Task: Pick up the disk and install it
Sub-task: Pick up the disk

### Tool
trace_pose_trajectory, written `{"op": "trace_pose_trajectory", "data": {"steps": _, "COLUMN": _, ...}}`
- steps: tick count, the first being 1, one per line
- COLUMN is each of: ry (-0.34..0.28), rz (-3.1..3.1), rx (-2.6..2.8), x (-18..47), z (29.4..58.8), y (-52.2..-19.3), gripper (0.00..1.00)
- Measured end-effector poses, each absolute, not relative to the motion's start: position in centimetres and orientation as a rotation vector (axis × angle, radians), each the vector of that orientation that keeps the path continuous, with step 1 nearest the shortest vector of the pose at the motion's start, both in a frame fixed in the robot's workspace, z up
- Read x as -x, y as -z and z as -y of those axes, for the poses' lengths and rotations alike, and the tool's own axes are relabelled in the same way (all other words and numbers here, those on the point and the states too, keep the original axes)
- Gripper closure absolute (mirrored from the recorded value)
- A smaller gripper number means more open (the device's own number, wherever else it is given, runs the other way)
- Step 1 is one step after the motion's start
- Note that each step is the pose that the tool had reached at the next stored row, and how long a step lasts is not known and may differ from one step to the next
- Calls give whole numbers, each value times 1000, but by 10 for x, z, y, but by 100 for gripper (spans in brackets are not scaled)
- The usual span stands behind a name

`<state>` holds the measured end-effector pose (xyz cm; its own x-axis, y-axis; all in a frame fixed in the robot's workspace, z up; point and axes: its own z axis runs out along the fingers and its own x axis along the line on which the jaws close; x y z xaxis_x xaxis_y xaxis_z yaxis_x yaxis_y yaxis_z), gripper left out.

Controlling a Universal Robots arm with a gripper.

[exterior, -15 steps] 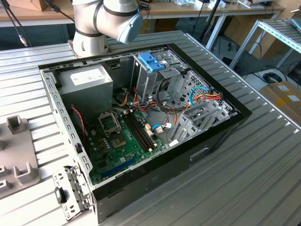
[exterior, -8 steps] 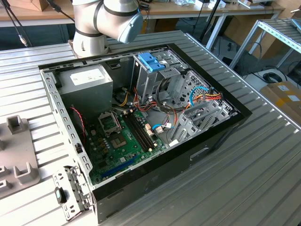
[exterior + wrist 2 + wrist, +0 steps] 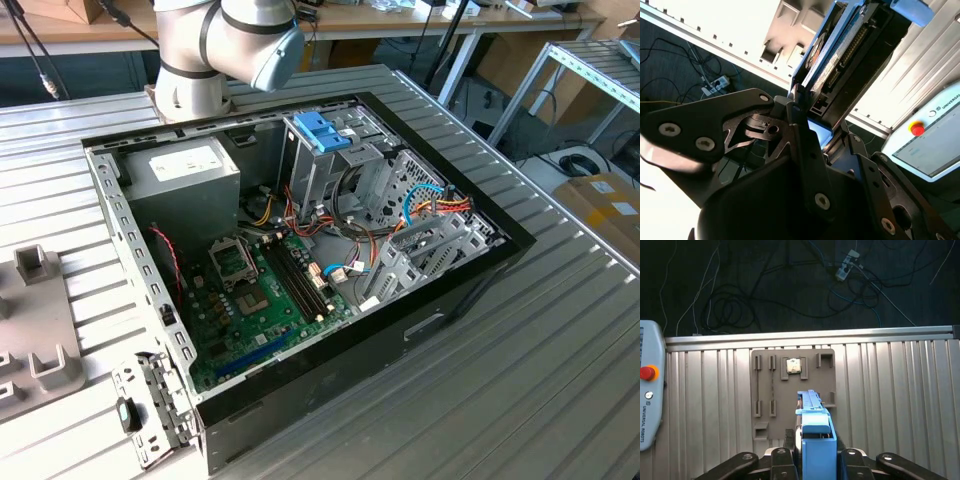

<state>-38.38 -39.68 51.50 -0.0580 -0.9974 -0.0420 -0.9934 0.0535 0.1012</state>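
1. Clamping the disk [image 3: 815, 432] from both sides, the gripper [image 3: 816, 454] sets its fingers against the blue carrier frame in the first wrist view. No gap shows between finger and frame, so I judge the hold firm.
2. The disk stands edge-on between the fingers. Its long axis runs straight out from the tool, away from the wrist. In the second wrist view it shows its thin side, reaching well past the fingertips.
3. Beyond the disk's far end, in the first wrist view, a grey fixture plate [image 3: 792, 390] lies on the ribbed metal table [image 3: 900, 405], well apart from the disk. A small chip [image 3: 792, 366] sits in one of the plate's pockets, and a teach pendant [image 3: 647, 390] rests on the table off to one side.
4. In the exterior view the open computer case [image 3: 450, 300] fills the middle.
   - The drive cage with its blue latch [image 3: 322, 130] sits at about one o'clock from the case's centre.
   - The grey power supply box [image 3: 185, 165] sits at about eleven o'clock.
   - A grey fixture lies off the case at nine o'clock.
   - I read the held disk as hanging on that nine o'clock side, which would put the cage toward two or three o'clock from the tool. This is a judgement only.
5. The arm's base joints [image 3: 225, 45] stand at twelve o'clock of the case. The wrist is turned so that the tool points down at the table.
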Motion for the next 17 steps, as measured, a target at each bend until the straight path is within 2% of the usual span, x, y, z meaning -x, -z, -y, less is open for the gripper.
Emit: {"op": "trace_pose_trajectory", "data": {"steps": 17, "ry": 171, "rz": 2245, "rx": -2123, "x": 367, "z": 402, "y": -515, "gripper": 63}}
